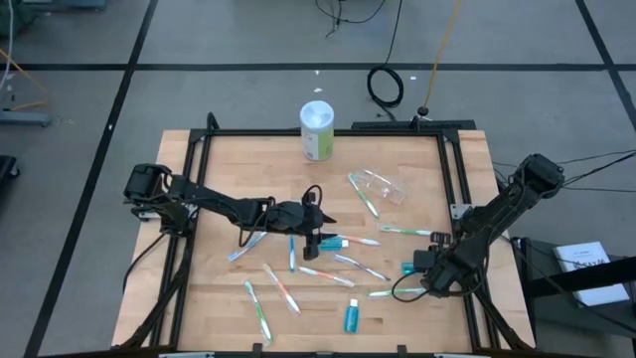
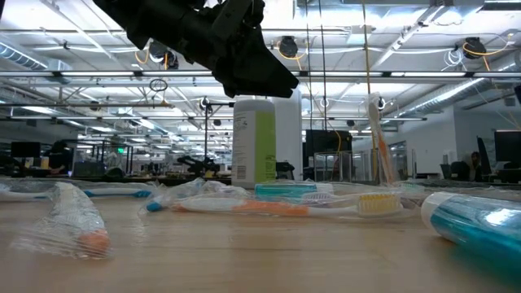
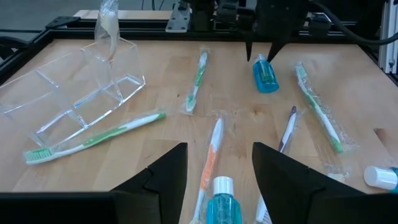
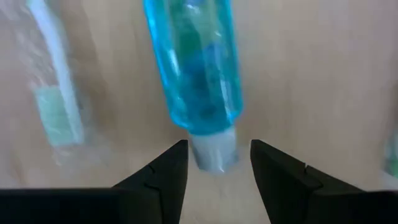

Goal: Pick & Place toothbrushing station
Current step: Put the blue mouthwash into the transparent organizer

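Note:
Several wrapped toothbrushes point(image 1: 328, 275) and three small bottles of teal mouthwash lie scattered on the wooden table point(image 1: 229, 159). The clear plastic holder point(image 1: 384, 186) stands upright at the far middle; it also shows in the left wrist view point(image 3: 74, 87). My left gripper point(image 1: 316, 239) is open well above the table, its fingers over a teal bottle point(image 3: 219, 202). My right gripper point(image 1: 421, 264) is open and points down, its fingers on either side of the white cap point(image 4: 211, 152) of another teal bottle point(image 1: 408, 267). A third bottle point(image 1: 351, 316) lies near the front edge.
A tall white-and-green canister point(image 1: 317, 129) stands at the far middle of the table. A black frame point(image 1: 328, 132) runs along the table's far and side edges. A green toothbrush point(image 3: 93, 137) lies beside the clear holder. Bare wood lies at the far left.

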